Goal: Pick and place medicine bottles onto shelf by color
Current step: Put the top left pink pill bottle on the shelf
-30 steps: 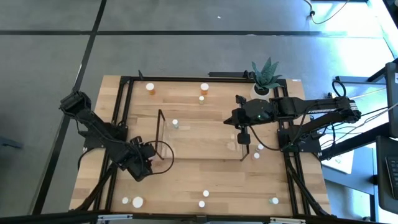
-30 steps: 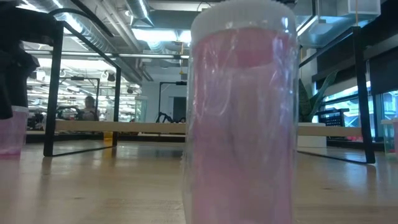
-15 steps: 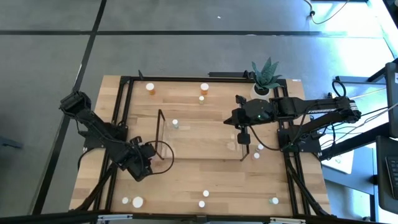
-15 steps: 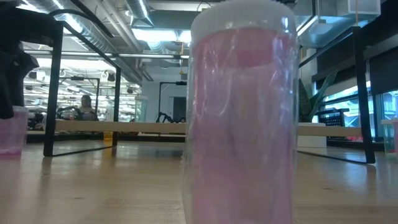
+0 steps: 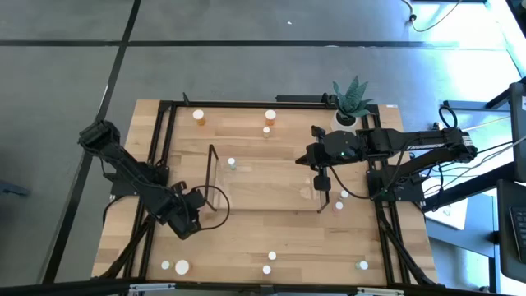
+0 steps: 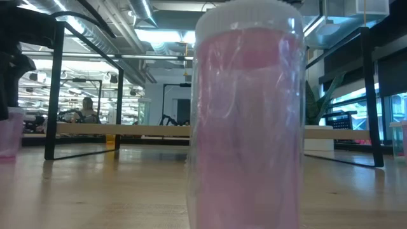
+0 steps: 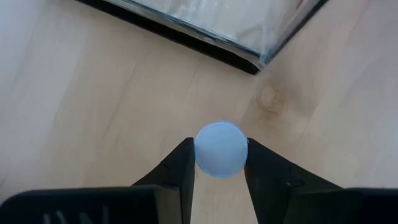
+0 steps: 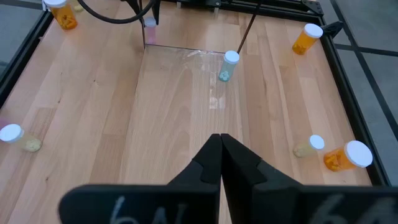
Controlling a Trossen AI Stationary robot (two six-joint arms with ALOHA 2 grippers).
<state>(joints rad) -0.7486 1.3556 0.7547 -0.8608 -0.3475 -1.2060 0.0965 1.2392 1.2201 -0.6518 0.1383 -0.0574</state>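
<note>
The left gripper (image 7: 220, 177) has narrowed its fingers around a white-capped bottle (image 7: 221, 149) and now pinches it, just off the shelf's (image 5: 263, 177) left end, toward the table's (image 5: 246, 238) near-left corner. A pink bottle (image 6: 247, 114) stands at the near edge. Over the shelf's right end, the right gripper (image 8: 220, 158) is clenched, holding nothing. Orange bottles (image 5: 200, 117) line the far edge.

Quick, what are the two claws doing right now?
Left gripper: jaws closed on a pink bottle beside the shelf.
Right gripper: shut, empty, above the shelf.
</note>
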